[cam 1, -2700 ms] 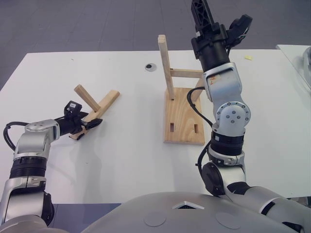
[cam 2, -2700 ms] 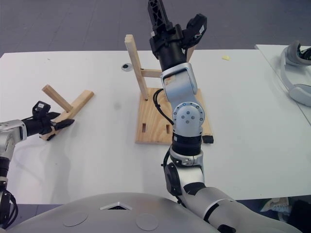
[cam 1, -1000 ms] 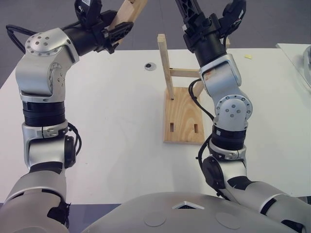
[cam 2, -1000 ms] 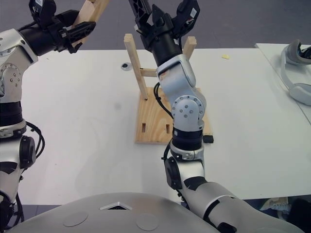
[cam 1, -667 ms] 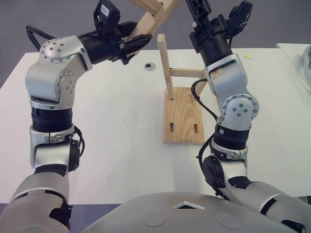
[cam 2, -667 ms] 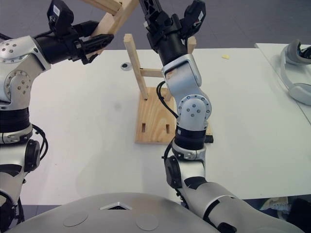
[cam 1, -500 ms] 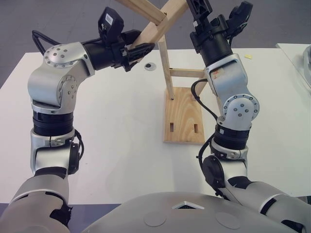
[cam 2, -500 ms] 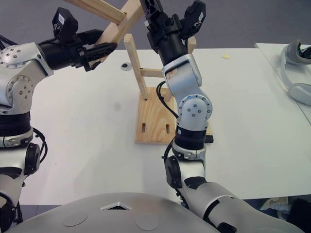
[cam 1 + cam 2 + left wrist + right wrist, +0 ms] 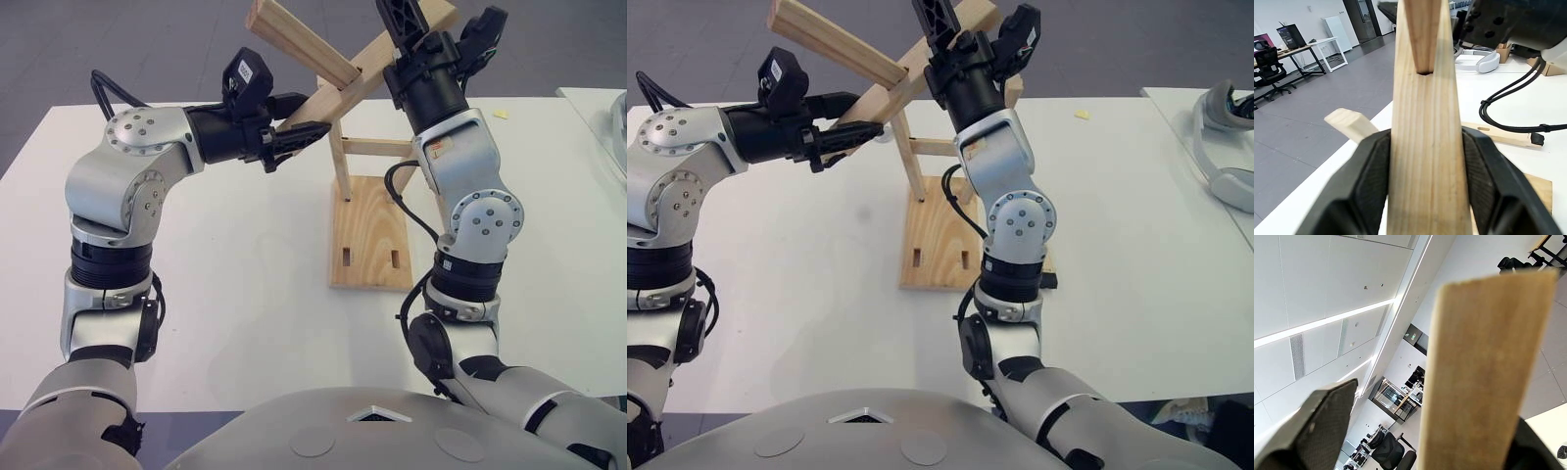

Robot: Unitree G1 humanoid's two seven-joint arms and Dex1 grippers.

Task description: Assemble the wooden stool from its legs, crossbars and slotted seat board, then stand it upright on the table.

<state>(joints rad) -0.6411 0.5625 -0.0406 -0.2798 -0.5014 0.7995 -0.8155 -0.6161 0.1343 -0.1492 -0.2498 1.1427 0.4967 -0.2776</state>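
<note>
Two wooden sub-assemblies show from the head camera. One is held above the table (image 9: 225,284): the left gripper (image 9: 286,137) is clamped on the lower end of a stool leg (image 9: 364,72), whose long axis climbs away from the robot and to its right. A crossbar (image 9: 294,41) branches off that leg partway along, pointing up and to the robot's left. The leg's upper end passes between the spread fingers of the right gripper (image 9: 439,22) – whether either finger actually touches the wood is hard to tell.

On the table, the slotted seat board (image 9: 370,220) lies flat with its long axis running away from the robot and two slots (image 9: 346,257) open at its near end. A second leg frame (image 9: 333,122) stands upright at its far end.

From the left wrist, both fingers (image 9: 1374,171) press the leg's sides, and the socket where the crossbar enters is plain. That camera also catches a loose stick (image 9: 1498,137) on the table beyond the board – the head views mostly hide it behind the right arm. The right wrist camera sees the leg's squared end (image 9: 1484,357), with one finger (image 9: 1327,421) clear of it.
</note>
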